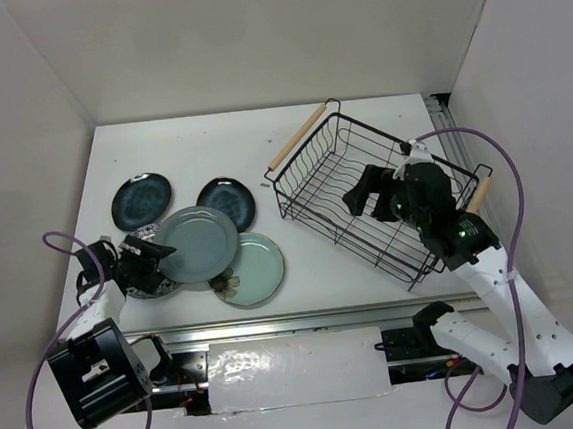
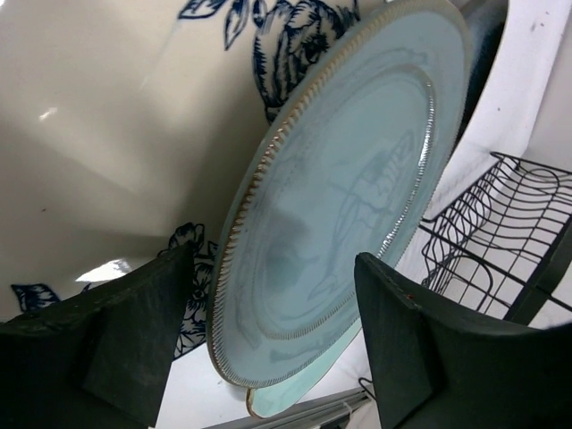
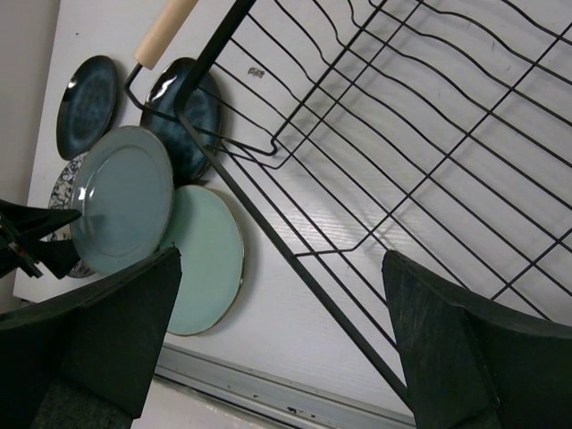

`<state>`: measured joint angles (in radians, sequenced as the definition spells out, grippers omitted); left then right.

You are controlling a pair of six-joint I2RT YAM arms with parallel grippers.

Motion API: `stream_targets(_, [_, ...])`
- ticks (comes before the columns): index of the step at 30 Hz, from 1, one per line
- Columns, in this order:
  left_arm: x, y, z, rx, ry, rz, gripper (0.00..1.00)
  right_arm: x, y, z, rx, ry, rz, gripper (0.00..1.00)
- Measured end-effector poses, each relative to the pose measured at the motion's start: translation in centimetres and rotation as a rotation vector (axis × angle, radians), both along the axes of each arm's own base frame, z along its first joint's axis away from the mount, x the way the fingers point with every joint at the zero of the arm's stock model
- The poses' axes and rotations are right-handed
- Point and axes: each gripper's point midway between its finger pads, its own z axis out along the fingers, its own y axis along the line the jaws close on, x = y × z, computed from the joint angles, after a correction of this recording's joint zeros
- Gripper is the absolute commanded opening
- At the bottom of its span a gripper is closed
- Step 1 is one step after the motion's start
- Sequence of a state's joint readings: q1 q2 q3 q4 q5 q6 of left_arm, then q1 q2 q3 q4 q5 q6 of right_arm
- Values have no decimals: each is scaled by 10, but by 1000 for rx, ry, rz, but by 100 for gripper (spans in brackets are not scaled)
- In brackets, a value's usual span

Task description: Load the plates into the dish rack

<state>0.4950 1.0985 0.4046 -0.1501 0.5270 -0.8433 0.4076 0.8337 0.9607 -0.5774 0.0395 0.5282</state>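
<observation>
White counter carries the dish rack at the right, with the right gripper hanging over it, jaws apart. At left the plates lie overlapping. The left gripper, fingers spread, straddles the rim of the grey-teal plate.

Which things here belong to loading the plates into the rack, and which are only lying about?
For the job:
- dish rack
- grey-teal plate
- mint plate
- navy plate at the far left
- navy plate nearer the rack
- white plate with blue flowers

Only lying about:
- small dark scrap beside the rack
</observation>
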Motion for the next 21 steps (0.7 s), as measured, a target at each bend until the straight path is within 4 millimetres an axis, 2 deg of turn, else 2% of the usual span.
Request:
stream_targets(3, [3,-2,3,-6,-28,-14,81,0,1,-1,2,7,4,100])
stream_targets(6, [8,-2,5,-8,-51,-21,74,1,2,-3,3,13,8,100])
stream_targets(7, [9,-1,5,-7,-60,-21,66,1,3,-4,3,16,11,100])
stream_targets(8, [8,-2,4,-9,-57,-21,66,1,3,-5,2,20,12,100])
stream_targets(10, [8,-2,0,-10,-62,-14,59,2,5,-7,0,30,17,100])
stream_targets(14, [5,-4,-5,-17,-53,-7,56,3,6,-11,-3,44,21,100])
stream_targets(17, [5,-2,-6,-13,-49,-2,40,4,7,-10,-1,45,25,100])
stream_targets(18, [5,-2,-6,-14,-45,1,20,4,8,-10,0,47,28,100])
stream_targets(19, [4,-1,-8,-15,-36,6,9,5,9,-10,0,49,31,100])
stream_targets(20, [6,-5,-2,-34,-58,-18,3,6,10,-9,0,53,33,100])
stream_targets(21, [11,-7,8,-48,-93,-32,0,7,11,-8,1,55,36,100])
